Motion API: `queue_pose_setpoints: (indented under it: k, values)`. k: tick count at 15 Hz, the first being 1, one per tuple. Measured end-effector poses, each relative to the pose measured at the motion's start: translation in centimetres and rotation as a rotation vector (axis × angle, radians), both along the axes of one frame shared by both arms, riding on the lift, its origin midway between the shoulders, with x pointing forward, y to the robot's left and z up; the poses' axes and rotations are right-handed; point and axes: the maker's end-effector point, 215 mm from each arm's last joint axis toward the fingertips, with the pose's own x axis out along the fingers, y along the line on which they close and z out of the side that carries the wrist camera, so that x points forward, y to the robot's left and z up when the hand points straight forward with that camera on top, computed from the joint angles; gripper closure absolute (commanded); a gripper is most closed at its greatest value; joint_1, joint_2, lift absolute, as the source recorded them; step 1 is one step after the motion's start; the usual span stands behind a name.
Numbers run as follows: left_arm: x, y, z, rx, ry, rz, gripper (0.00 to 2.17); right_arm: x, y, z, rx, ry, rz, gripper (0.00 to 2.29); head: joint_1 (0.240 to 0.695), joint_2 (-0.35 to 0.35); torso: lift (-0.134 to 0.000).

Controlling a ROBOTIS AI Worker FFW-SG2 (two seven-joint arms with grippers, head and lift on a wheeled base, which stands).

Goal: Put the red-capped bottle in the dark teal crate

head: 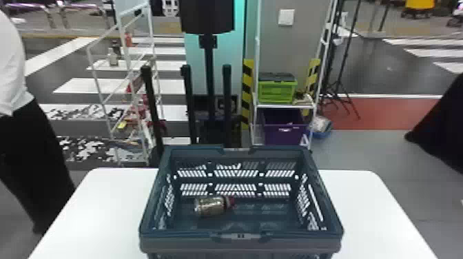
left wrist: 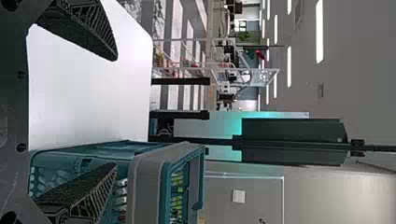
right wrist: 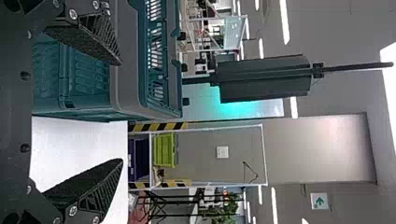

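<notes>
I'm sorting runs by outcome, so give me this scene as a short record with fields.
bottle: red-capped bottle, inside the crate
pose: on its side, cap toward the robot's right
crate: dark teal crate, upright on the white table
left gripper: open, empty
right gripper: open, empty
task state: bottle placed

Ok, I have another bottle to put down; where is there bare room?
The white table is bare left of the dark teal crate and right of it. Inside, the floor between the red-capped bottle and the right wall is free; the bottle crowds the left half.
</notes>
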Motion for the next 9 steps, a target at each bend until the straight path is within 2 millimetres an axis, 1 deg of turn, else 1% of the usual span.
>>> queue_pose_setpoints:
  k: [3, 5, 9]
  values:
    - [-0.1, 0.0, 0.7, 0.032, -0.021, 0.017, 0.08, 0.0, 0.0, -0.3, -0.001, 0.01, 0.003, 0.15, 0.499, 0.0, 0.0]
    - [-0.1, -0.3, 1.1, 0.05, -0.033, 0.015, 0.08, 0.0, 0.0, -0.2, 0.001, 0.009, 0.003, 0.15, 0.499, 0.0, 0.0]
    - [-0.2, -0.5, 1.1, 0.053, -0.033, 0.01, 0.08, 0.0, 0.1, 0.0, 0.006, 0.006, 0.003, 0.15, 0.499, 0.0, 0.0]
